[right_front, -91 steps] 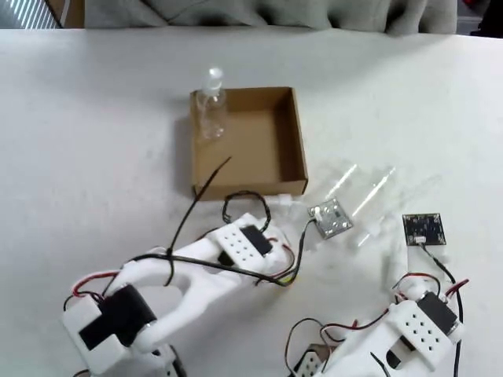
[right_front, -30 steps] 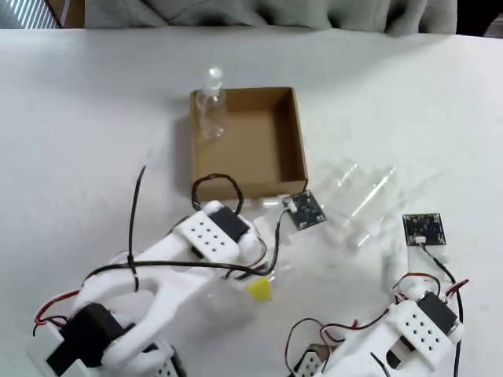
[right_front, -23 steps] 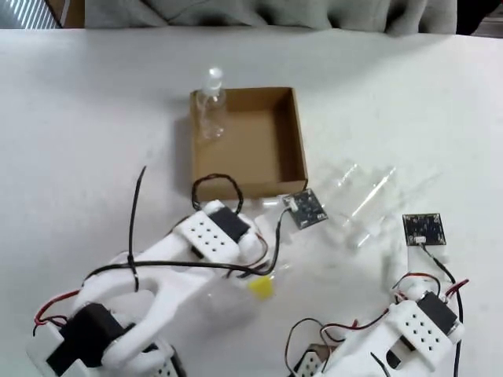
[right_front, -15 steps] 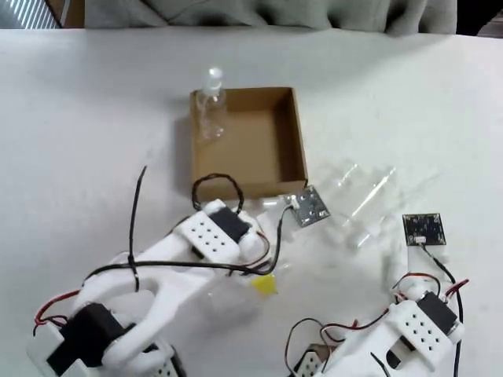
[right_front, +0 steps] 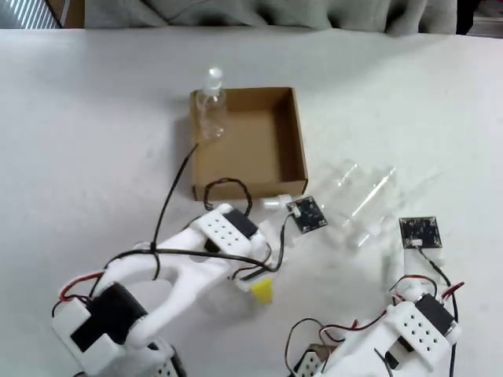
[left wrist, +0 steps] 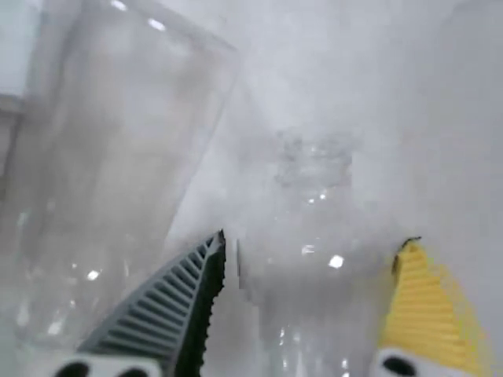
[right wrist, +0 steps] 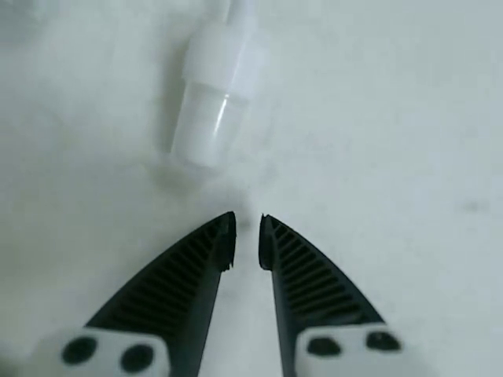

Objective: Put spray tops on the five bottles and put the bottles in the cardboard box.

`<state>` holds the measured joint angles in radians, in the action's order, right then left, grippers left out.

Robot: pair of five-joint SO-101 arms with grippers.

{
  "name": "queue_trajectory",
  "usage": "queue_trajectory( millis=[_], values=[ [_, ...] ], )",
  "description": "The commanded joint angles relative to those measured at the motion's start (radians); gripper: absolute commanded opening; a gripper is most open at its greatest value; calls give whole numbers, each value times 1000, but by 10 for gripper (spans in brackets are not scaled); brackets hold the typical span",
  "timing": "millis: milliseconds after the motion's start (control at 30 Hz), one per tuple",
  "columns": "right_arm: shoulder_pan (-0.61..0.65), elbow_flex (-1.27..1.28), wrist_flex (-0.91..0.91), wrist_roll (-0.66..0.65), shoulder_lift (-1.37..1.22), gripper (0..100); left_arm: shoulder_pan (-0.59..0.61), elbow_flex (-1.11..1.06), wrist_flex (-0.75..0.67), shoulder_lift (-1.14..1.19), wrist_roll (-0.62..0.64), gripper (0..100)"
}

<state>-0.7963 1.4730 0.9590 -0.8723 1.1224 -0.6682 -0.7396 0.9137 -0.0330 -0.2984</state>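
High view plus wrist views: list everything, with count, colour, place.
cardboard box: one, brown, mid-table.
capped bottle: one, clear, white top, upright at the box's far left corner.
loose bottles: count unclear, clear, lying right of the box.
spray tops: two loose, white, one by the box's near right corner, another before the right gripper.
uncapped bottle: one, clear, between the left gripper's open jaws.
table: one, white.
left gripper: grey and yellow jaws, open around the uncapped bottle.
right gripper: black jaws, nearly together, empty.

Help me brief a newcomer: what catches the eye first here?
The brown cardboard box mid-table, with one spray-topped bottle standing at its far left corner. Nearer, the left gripper has its grey and yellow fingers open around a capless bottle, and the right gripper hovers by a white spray top.
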Motion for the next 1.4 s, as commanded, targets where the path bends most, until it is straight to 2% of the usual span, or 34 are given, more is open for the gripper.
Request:
queue_trajectory(
  millis=[0, 67, 167, 267, 667, 1367],
  values=[
    [12, 0, -16, -12, 12, 47, -8, 40, -43, -4, -14, 177],
    [12, 2, -16, -12, 12, 46, -10, 17, -74, -4, -11, 68],
    [12, 5, -16, -12, 12, 46, -24, -14, -100, -12, -8, 77],
    [12, 5, -16, -9, 12, 46, -25, -14, -106, -12, -8, 17],
    [5, 92, -16, -11, 12, 49, -21, -15, -100, -13, -6, 20],
    [7, 91, -16, -11, 12, 47, -22, -17, -100, -13, -6, 20]
  ],
)
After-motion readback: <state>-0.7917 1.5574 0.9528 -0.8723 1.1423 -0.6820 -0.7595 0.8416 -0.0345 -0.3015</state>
